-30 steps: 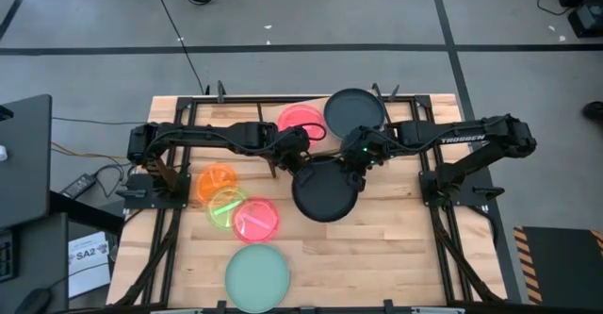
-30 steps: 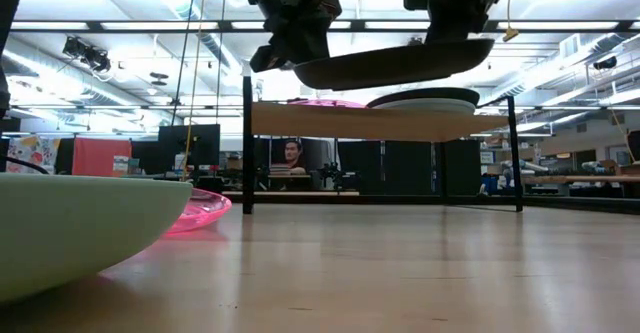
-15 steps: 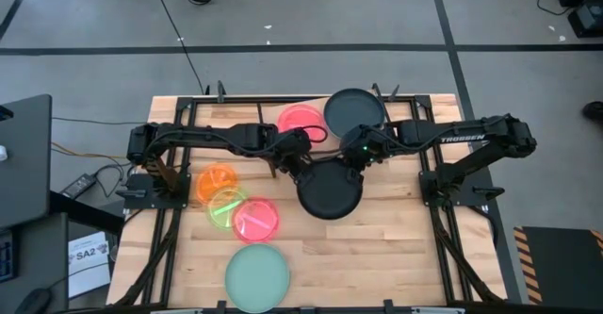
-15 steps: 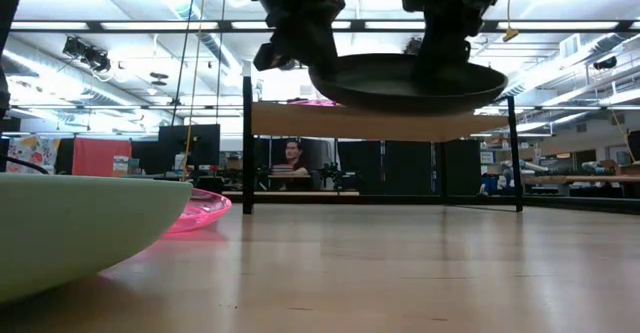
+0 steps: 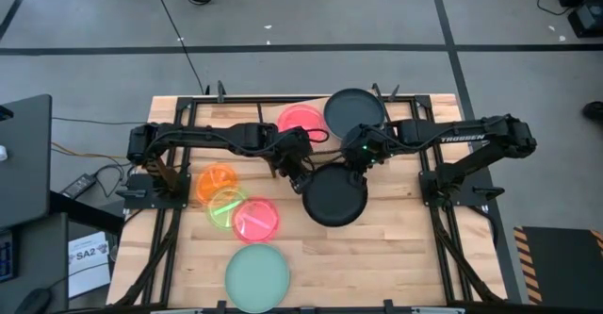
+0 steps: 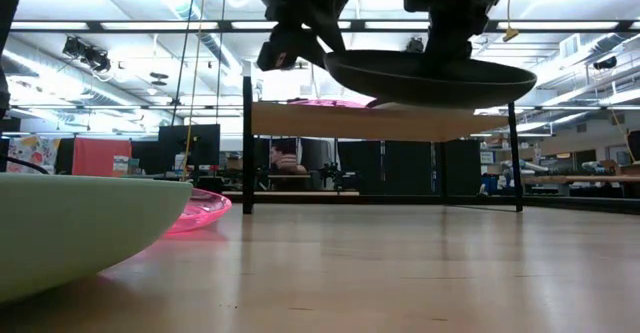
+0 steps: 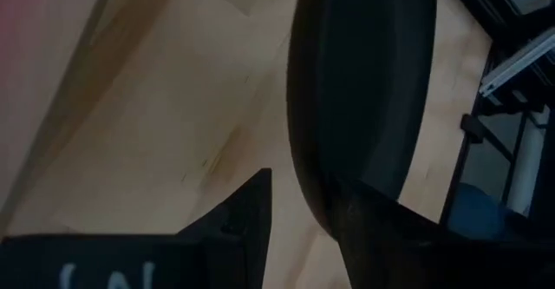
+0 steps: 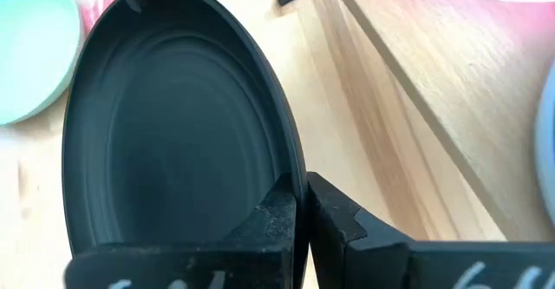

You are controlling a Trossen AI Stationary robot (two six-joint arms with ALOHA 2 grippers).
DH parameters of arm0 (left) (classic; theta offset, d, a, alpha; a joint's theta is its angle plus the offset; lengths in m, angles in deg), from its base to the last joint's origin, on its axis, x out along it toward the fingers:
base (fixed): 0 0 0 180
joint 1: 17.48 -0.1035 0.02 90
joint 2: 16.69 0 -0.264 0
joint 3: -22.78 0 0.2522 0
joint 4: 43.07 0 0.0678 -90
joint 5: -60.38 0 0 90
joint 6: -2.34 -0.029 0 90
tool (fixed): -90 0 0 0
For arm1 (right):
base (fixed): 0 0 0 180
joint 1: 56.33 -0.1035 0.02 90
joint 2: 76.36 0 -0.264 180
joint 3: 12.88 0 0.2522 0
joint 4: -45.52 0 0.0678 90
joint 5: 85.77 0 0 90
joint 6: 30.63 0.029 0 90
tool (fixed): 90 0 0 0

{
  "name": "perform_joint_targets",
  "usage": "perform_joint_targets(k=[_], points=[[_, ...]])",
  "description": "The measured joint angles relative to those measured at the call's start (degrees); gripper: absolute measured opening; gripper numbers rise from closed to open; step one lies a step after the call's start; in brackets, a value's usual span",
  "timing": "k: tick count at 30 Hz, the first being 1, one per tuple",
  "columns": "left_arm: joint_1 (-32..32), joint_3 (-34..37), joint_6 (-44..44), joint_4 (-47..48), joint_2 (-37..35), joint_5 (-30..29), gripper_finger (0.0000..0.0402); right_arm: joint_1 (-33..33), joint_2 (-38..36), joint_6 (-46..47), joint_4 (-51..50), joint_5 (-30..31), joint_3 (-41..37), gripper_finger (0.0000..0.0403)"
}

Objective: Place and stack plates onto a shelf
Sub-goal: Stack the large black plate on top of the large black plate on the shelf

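A black plate [image 5: 334, 197] hangs above the table in front of the shelf [image 6: 300, 121], seen from below in the low view [image 6: 430, 73]. My right gripper [image 8: 301, 185] is shut on its far rim [image 5: 354, 166]. My left gripper [image 7: 299, 185] is open at the plate's far-left rim [image 5: 301, 174], one finger on either side of the edge. On the shelf lie a red plate [image 5: 301, 118] and another black plate [image 5: 354, 111]. My right gripper pinches the black plate's rim [image 8: 290, 163] between its two fingers, at the plate's far edge. The fingers slant down from the far right. The plate is lifted clear of the table, about level. My left gripper stands around the rim [image 7: 305, 172]; whether a finger touches it I cannot tell.
On the table's left lie an orange plate [image 5: 219, 180], a neon-green plate [image 5: 226, 206] and a pink plate [image 5: 255, 220]. A mint-green plate [image 5: 257, 274] lies at the near edge. Bare wood shows on the near right. The shelf's black legs [image 6: 247, 143] stand at the far side.
My left gripper has opened off the black plate's rim and turned a little. The plate, tilted with its left side low a second ago, has swung about level and shifted slightly toward the table's right, hanging from my right gripper.
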Motion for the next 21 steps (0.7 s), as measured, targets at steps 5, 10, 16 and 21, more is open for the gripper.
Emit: perform_joint_targets(k=[5, 10, 16, 21], points=[[0.33, 0.00, -0.07, 2.45, -1.37, 0.10, 0.0123, 0.84, -0.04, -0.71, -0.32, 0.06, 0.00, 0.0021], [1.63, 0.00, -2.08, 6.26, -3.11, -0.77, 0.0123, 1.50, -0.68, -1.07, -1.82, 0.11, 0.39, 0.0021], [4.38, 0.00, -5.86, 9.41, -4.48, -0.92, 0.0123, 2.80, -2.13, -2.00, -5.73, -1.02, 4.32, 0.0021], [6.89, 0.03, -10.14, 10.28, -4.90, -1.78, 0.0123, 4.48, -2.59, -3.90, -10.29, -1.05, 9.47, 0.0021]])
